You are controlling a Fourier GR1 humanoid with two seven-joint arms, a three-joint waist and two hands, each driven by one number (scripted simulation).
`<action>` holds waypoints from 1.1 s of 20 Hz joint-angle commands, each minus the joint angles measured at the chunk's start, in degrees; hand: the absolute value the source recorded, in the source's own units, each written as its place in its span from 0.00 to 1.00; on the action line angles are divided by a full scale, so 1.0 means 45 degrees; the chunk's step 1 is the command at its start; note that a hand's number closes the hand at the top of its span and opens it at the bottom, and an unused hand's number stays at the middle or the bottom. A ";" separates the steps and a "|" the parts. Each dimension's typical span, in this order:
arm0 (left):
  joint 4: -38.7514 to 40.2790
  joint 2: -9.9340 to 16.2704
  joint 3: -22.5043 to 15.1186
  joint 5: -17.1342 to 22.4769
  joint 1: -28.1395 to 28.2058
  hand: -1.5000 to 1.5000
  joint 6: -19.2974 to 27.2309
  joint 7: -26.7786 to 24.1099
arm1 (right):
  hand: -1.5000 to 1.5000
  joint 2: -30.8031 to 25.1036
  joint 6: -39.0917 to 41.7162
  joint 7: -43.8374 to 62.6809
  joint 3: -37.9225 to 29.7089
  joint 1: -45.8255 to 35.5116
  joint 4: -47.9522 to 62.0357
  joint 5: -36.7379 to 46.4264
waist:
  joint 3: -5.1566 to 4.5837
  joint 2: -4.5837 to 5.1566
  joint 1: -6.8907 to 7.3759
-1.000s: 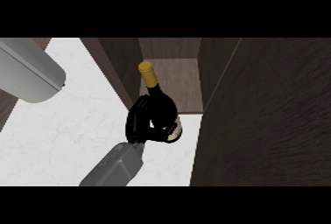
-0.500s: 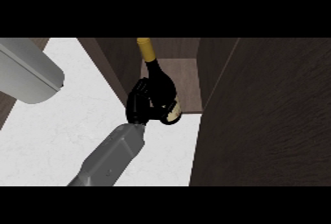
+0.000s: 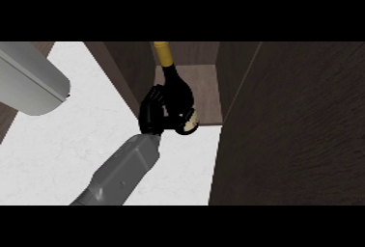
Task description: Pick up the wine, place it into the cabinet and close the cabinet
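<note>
The wine bottle [image 3: 178, 91] is black with a yellow neck and what seems a cream label. Cabinet [image 3: 292, 130]: dark brown woodgrain. Counter [image 3: 57, 144]: white, faintly mottled. The hand [image 3: 153, 113] is black.

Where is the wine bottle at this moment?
In the head view, the wine bottle is at the upper centre, held by the left hand at the mouth of the open cabinet, its yellow neck pointing inward.

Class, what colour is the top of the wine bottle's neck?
Yellow, above a black bottle, seen in the head view.
</note>
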 commanded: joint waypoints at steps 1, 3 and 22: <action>0.0953 0.0101 0.1101 0.0360 -0.2662 1.00 0.0441 0.1653 | 0.00 -0.0119 0.0483 -0.0581 -0.0314 0.0696 0.0157 -0.0495 | -0.0012 0.0109 -0.0126; 0.0864 0.0487 0.0789 0.0434 -0.2483 1.00 0.0286 0.2005 | 0.00 0.0141 -0.0063 0.0007 0.0205 0.0371 -0.0158 0.0074 | -0.0022 0.0083 -0.0039; 0.2908 0.0020 0.0065 0.1750 -0.3727 1.00 0.0382 0.1700 | 0.00 0.0287 0.0288 -0.0834 0.0755 -0.0263 0.0877 0.0370 | -0.0037 0.0293 -0.0763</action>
